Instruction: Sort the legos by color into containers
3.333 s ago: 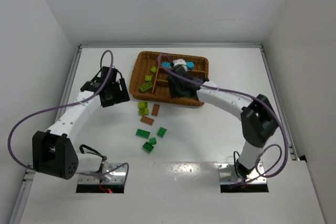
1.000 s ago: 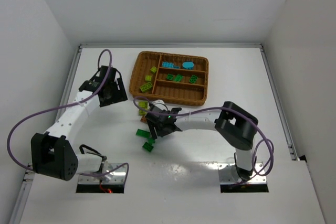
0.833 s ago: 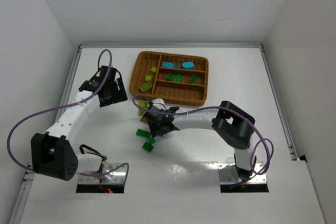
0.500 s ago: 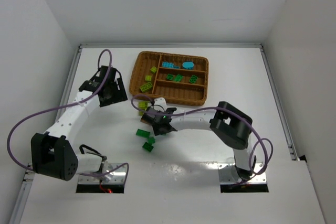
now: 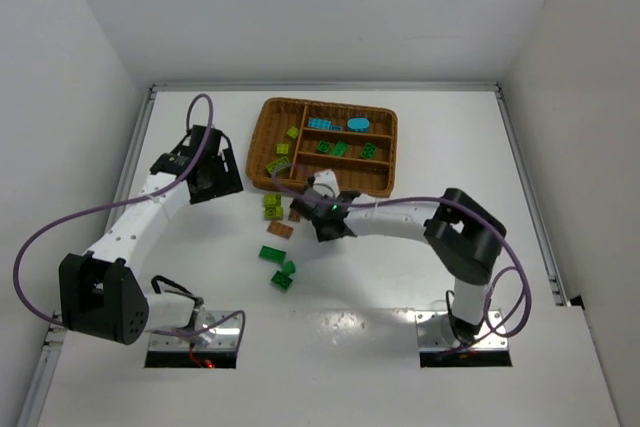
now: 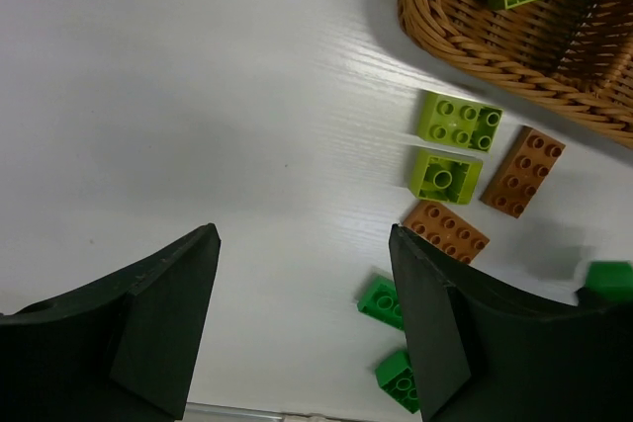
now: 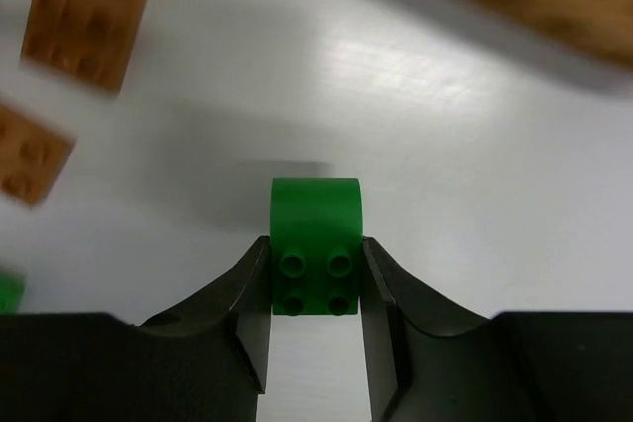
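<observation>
My right gripper [image 5: 328, 220] is shut on a dark green lego [image 7: 316, 242] and holds it above the white table, just in front of the wicker tray [image 5: 392, 147]. My left gripper [image 5: 215, 173] hangs open and empty left of the tray. Loose on the table lie two yellow-green legos [image 5: 272, 207], two brown-orange ones [image 5: 281, 230] and three dark green ones [image 5: 282, 280]. The tray's tall left section holds yellow-green legos [image 5: 279, 163]. The top narrow section holds cyan pieces [image 5: 320, 124]. The middle one holds dark green legos [image 5: 369, 151].
The left wrist view shows the tray's woven corner [image 6: 465, 32], the yellow-green pair [image 6: 459, 121], the brown-orange pair [image 6: 444, 230] and dark green bricks [image 6: 379, 298] near its right finger. White walls close the table on three sides.
My right gripper came from the tray to the loose pile, shut on a dark green lego, and has now moved right and back toward the tray with it. The left arm has not moved.
</observation>
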`<state>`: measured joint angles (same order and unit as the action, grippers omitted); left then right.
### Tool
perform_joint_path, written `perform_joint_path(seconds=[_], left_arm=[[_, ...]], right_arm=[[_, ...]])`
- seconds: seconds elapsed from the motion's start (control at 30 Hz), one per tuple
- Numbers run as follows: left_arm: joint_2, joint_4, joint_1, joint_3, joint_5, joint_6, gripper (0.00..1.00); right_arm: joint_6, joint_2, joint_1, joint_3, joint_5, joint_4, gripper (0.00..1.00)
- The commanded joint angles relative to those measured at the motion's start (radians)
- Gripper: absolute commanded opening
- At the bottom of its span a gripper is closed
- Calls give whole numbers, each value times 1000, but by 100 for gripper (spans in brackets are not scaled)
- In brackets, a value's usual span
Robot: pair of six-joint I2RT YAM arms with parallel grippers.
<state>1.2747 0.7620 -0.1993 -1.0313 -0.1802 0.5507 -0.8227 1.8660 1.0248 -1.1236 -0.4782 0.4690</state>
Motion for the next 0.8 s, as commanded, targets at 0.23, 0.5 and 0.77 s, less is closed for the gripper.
perform_joint_path(seconds=[0.23,0.5,0.77], left_arm=[[-1,-9,11,-33,5,-14,76],[8,-9,11,-42,5,-14,76],[-3,5,11,-64,41,-5,76]], right_arm=[[172,-29,-345,-295,-5,16,22],[214,203,-492,-588,36,25,22],[204,302,-548,-697,84,19,57]])
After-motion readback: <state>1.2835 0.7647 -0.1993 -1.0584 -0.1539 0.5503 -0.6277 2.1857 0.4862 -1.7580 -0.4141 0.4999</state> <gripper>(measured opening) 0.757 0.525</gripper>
